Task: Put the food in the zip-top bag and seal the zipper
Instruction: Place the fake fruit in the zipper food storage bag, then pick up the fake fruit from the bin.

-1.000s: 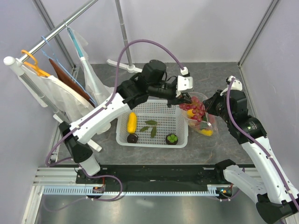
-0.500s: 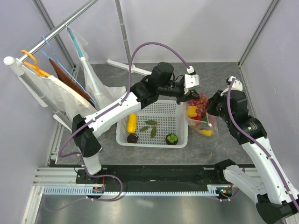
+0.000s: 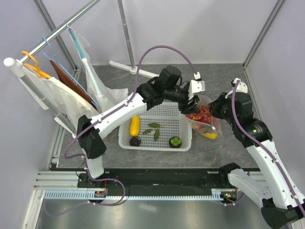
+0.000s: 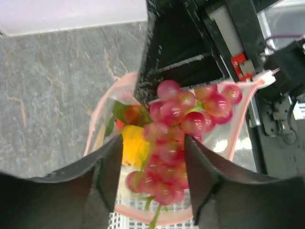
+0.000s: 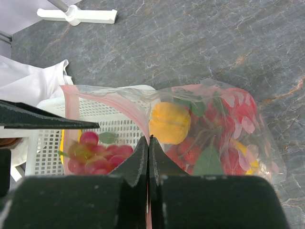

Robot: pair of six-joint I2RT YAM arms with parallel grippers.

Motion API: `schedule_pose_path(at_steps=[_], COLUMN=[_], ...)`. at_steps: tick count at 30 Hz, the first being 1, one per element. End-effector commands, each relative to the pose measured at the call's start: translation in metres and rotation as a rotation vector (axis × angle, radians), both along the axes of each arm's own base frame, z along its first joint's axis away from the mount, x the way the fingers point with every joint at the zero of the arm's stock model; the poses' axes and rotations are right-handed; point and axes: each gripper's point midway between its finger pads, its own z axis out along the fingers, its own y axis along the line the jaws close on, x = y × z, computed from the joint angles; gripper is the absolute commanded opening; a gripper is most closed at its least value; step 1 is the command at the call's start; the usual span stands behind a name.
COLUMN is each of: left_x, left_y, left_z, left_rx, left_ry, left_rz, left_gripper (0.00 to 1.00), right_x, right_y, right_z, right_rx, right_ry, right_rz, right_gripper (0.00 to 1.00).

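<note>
The clear zip-top bag (image 3: 208,125) lies right of the white mesh basket (image 3: 125,128), its mouth held up. My right gripper (image 3: 215,110) (image 5: 149,138) is shut on the pink zipper (image 5: 114,102) at the mouth's edge. My left gripper (image 3: 192,106) (image 4: 152,140) hangs open over the mouth. The pinkish-red grapes (image 4: 177,136) (image 5: 95,152) are between its fingers without touching them, partly inside the bag. An orange fruit (image 5: 169,122) and red fruits (image 5: 238,114) lie inside the bag. A yellow mango (image 3: 135,124) and two dark mangosteens (image 3: 135,141) (image 3: 176,142) remain in the basket.
Green leaves (image 3: 153,130) lie loose in the basket. A clothes rack (image 3: 57,31) with hangers and hanging cloth fills the left side. A white stand foot (image 3: 125,67) sits on the grey floor behind the basket.
My left gripper has come down a little over the bag mouth and opened. The grapes have left its grip and sunk into the mouth. The right arm has stayed put.
</note>
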Motion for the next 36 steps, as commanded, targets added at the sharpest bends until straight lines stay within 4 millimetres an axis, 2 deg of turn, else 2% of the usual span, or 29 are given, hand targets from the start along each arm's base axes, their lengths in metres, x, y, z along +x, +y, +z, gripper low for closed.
schedule_pose_path(at_steps=[1,3,4,5,6,7,9,10,12,13,15,16,19,21,22,26,28,29,32,36], left_x=[-0.009,-0.012,-0.015,-0.021,-0.013,-0.014,-0.015,-0.018,-0.024,-0.030,-0.037,-0.034,-0.031,-0.035,-0.034,-0.051,-0.053,-0.055,-0.048,-0.045], left_y=[0.019,0.037,0.045,0.057,0.068,0.076,0.098,0.105,0.118,0.122,0.123,0.124,0.119,0.109,0.103,0.084,0.079,0.076,0.075,0.074], left_z=[0.043,0.068,0.068,0.081,0.082,0.068,0.067,0.047,0.037,0.014,-0.007,-0.030,-0.075,-0.095,-0.111,-0.140,-0.149,-0.160,-0.183,-0.200], left_rx=[-0.046,-0.089,-0.095,-0.120,-0.127,-0.107,-0.112,-0.086,-0.070,-0.033,-0.004,0.032,0.116,0.161,0.197,0.269,0.280,0.304,0.350,0.382], left_ry=[-0.032,0.004,0.041,0.081,0.103,0.152,0.203,0.246,0.248,0.269,0.229,0.238,0.285,0.295,0.314,0.353,0.371,0.388,0.421,0.434], left_rz=[0.012,0.035,0.029,0.051,0.086,0.100,0.156,0.165,0.172,0.164,0.122,0.165,0.195,0.183,0.178,0.134,0.141,0.148,0.204,0.227], left_gripper=[0.67,0.70,0.70,0.74,0.74,0.74,0.75,0.75,0.75,0.75,0.75,0.75,0.71,0.70,0.70,0.70,0.71,0.71,0.72,0.76], right_x=[0.001,0.002,0.001,0.001,0.002,0.001,0.001,0.001,0.002,0.003,0.005,0.006,0.006,0.007,0.007,0.007,0.006,0.006,0.006,0.006], right_y=[0.000,0.000,-0.001,-0.001,-0.002,-0.002,-0.001,-0.001,-0.001,0.000,0.000,0.001,0.002,0.002,0.002,0.000,-0.001,0.000,-0.001,0.000], right_z=[0.018,0.017,0.018,0.018,0.017,0.018,0.015,0.016,0.015,0.017,0.019,0.020,0.021,0.018,0.019,0.018,0.018,0.016,0.015,0.014], right_rx=[0.021,0.020,0.020,0.017,0.014,0.014,0.013,0.015,0.016,0.018,0.020,0.020,0.021,0.017,0.019,0.007,0.004,0.004,0.003,0.000], right_ry=[-0.049,-0.046,-0.047,-0.050,-0.047,-0.050,-0.044,-0.045,-0.045,-0.048,-0.053,-0.054,-0.053,-0.048,-0.048,-0.050,-0.049,-0.046,-0.043,-0.040], right_rz=[-0.006,-0.007,-0.007,-0.007,-0.010,-0.009,-0.008,-0.007,-0.005,-0.006,-0.006,-0.006,-0.003,-0.003,-0.003,-0.008,-0.010,-0.007,-0.007,-0.003], right_gripper=[0.00,0.00,0.00,0.00,0.00,0.00,0.00,0.00,0.00,0.00,0.00,0.00,0.00,0.00,0.00,0.00,0.00,0.00,0.00,0.00])
